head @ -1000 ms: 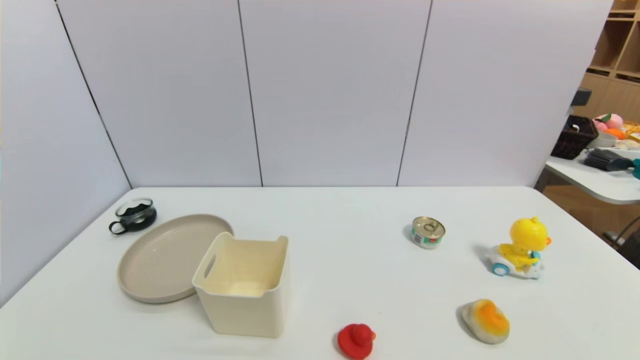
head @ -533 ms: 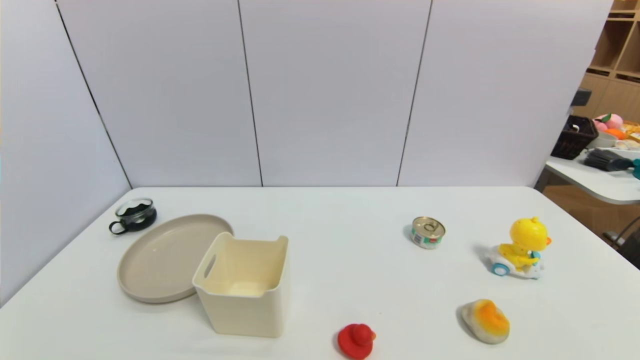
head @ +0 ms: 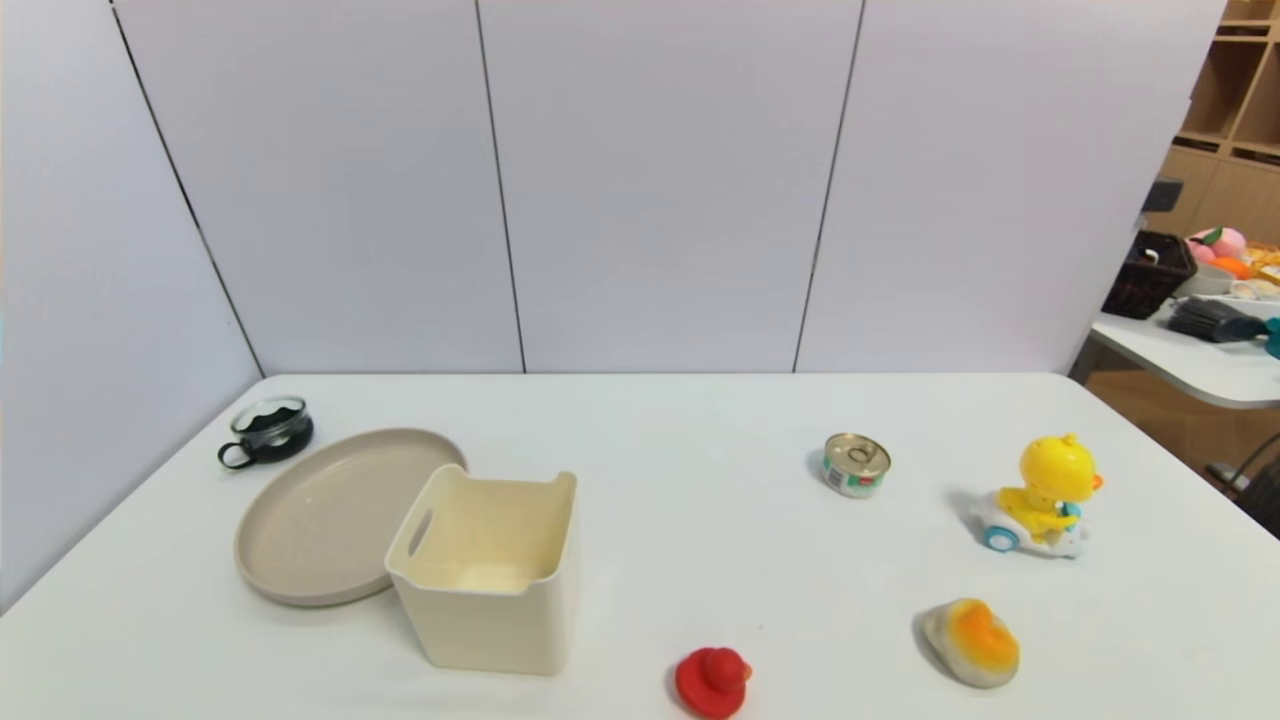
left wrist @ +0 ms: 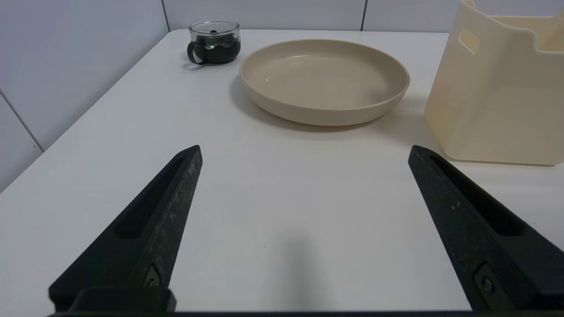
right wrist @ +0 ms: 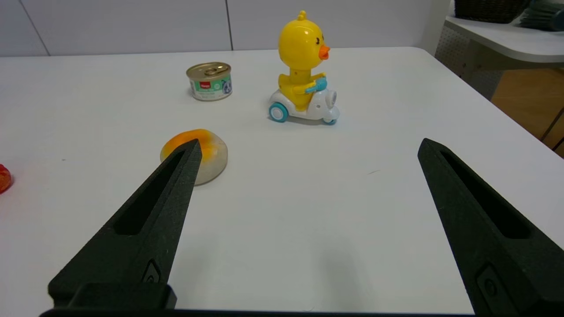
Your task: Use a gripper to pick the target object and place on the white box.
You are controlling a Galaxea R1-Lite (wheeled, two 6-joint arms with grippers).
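The cream-white box (head: 487,573) stands at the near left of the table with its mouth up; in the left wrist view the white box (left wrist: 493,101) is ahead and to the right of my left gripper (left wrist: 304,149). That gripper hangs low over bare table, open and holding nothing. My right gripper (right wrist: 308,145) is open over the near right of the table, also with nothing in it. No tiny olive-brown striped cylinder shows in any view; the target object is out of view. Neither arm appears in the head view.
A beige plate (head: 325,515) lies just off the box's far left side, with a glass cup (head: 268,432) beyond it. On the right are a tin can (head: 857,465), a yellow duck on a scooter (head: 1045,495), an orange-and-white lump (head: 972,642) and a red duck (head: 712,682).
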